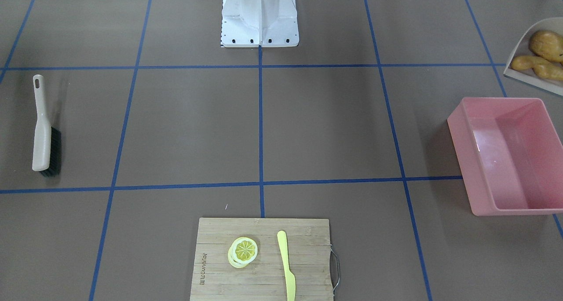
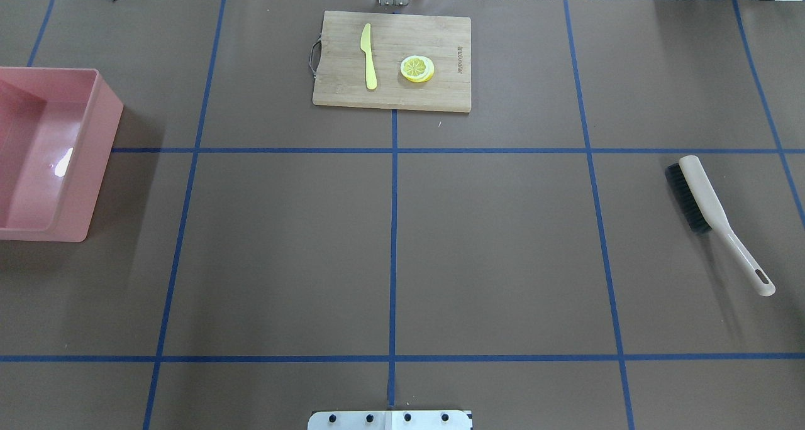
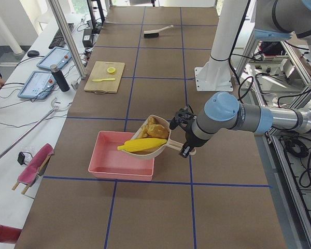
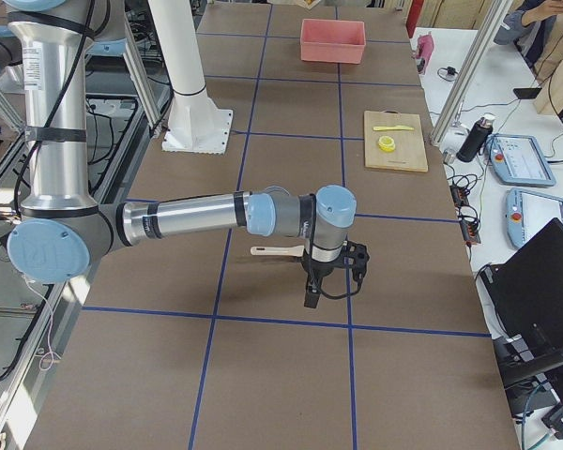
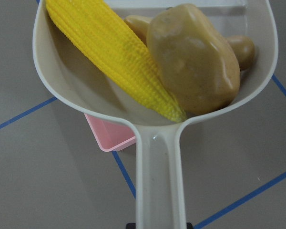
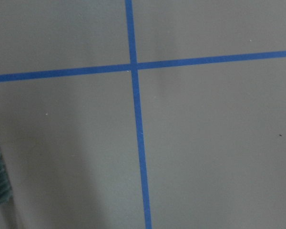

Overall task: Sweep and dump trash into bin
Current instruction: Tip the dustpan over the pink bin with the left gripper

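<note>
Beige dustpan [image 5: 158, 162] carrying corn [image 5: 114, 57], potato [image 5: 195, 57] and ginger [image 5: 243, 47] hangs at the pink bin [image 3: 101, 168]'s 2 o'clock corner in the left-side view, pinched by the left gripper [image 3: 184, 150], dump pending; right gripper [image 4: 311, 292] state: open.

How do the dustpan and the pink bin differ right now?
The dustpan is a beige handled scoop; the bin is a bigger pink rectangular tub. The dustpan hangs in the air near the bin's edge; the bin sits on the table. The dustpan carries the corn cob, potato and ginger piece; the bin is empty. Both are open-topped.
</note>
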